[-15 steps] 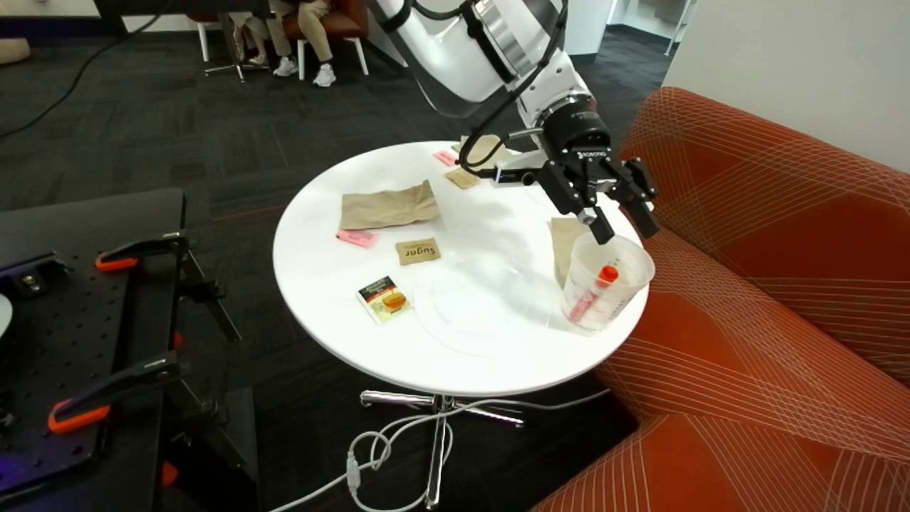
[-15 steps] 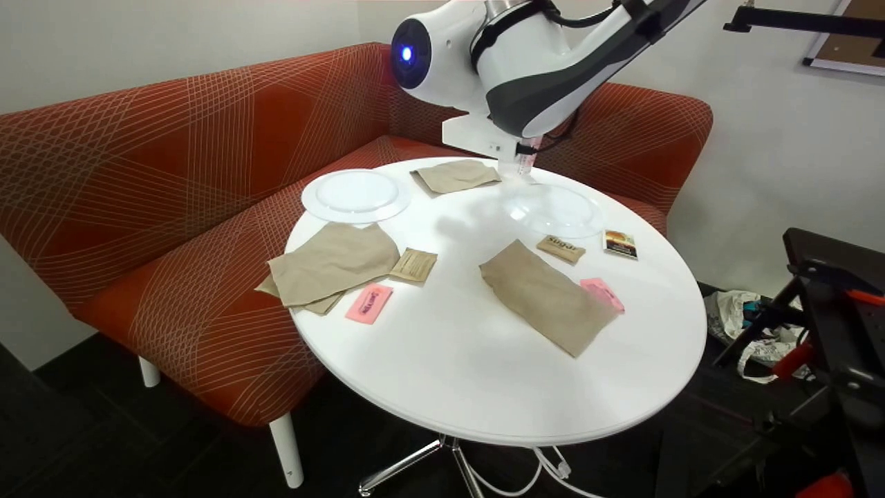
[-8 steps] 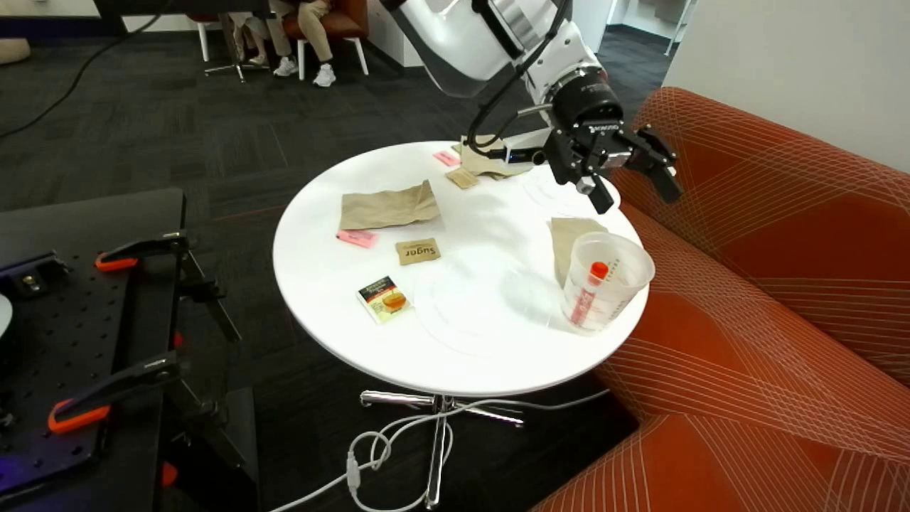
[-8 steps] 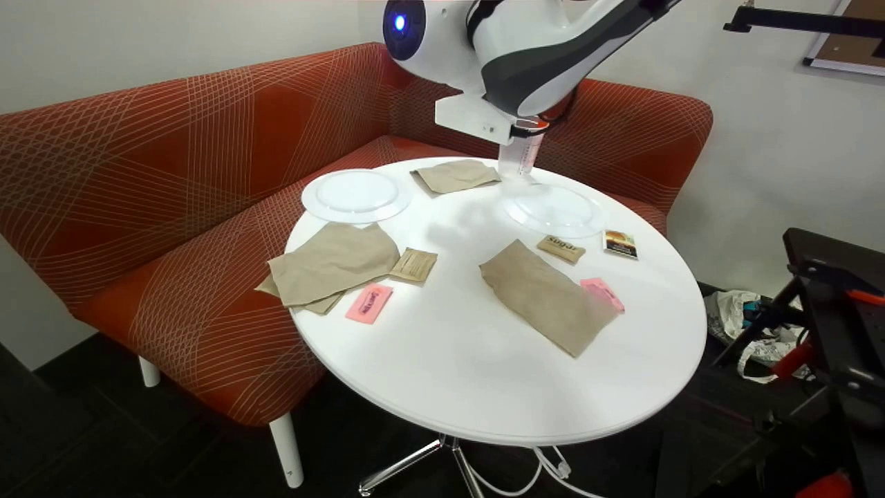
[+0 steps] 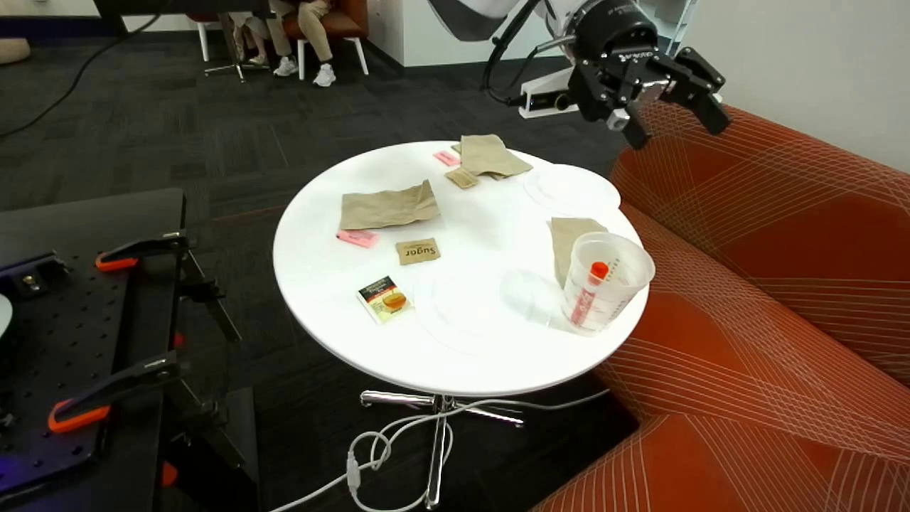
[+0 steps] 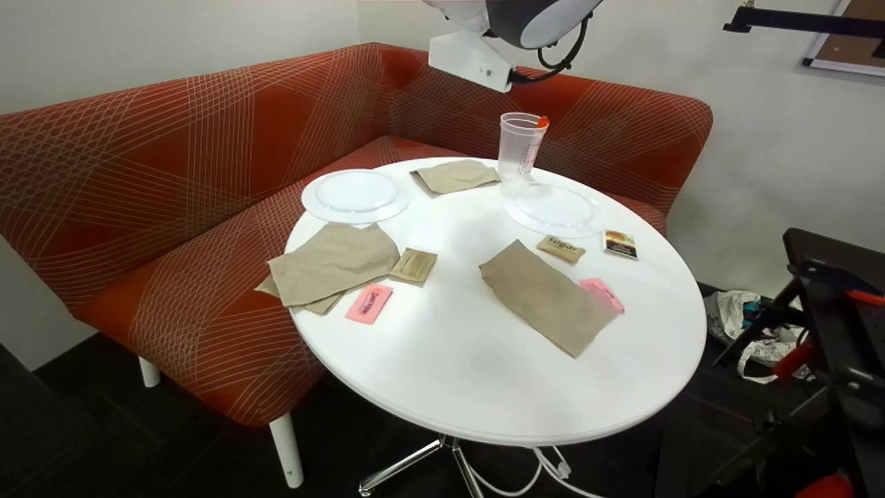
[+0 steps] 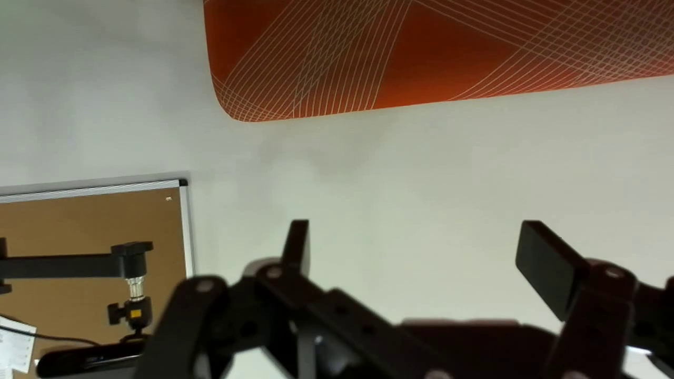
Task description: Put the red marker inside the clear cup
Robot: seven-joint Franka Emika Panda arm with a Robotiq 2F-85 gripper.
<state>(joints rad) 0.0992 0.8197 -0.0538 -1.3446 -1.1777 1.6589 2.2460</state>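
Observation:
The clear cup [image 5: 620, 288] stands upright near the table's edge; it also shows in an exterior view [image 6: 514, 144]. The red marker [image 5: 598, 273] stands inside the cup, tilted against its wall, with its red-orange cap up near the rim. The cap also shows at the rim in an exterior view [image 6: 543, 122]. My gripper [image 5: 675, 129] is open and empty, high above and beyond the cup, apart from it. In the wrist view the open fingers [image 7: 413, 237] have only the wall between them; cup and marker are out of that view.
On the round white table [image 5: 490, 370] lie a brown napkin [image 5: 391, 208], a sugar packet [image 5: 418, 251], a tea packet [image 5: 384, 299] and a white plate [image 6: 356, 196]. A clear plate [image 6: 553, 209] lies near the cup. A red patterned sofa [image 5: 782, 284] borders the table.
My gripper has risen from just above the cup's rim, up and away, and its fingers have spread wider. The marker's cap has shifted slightly inside the cup, which stays in place.

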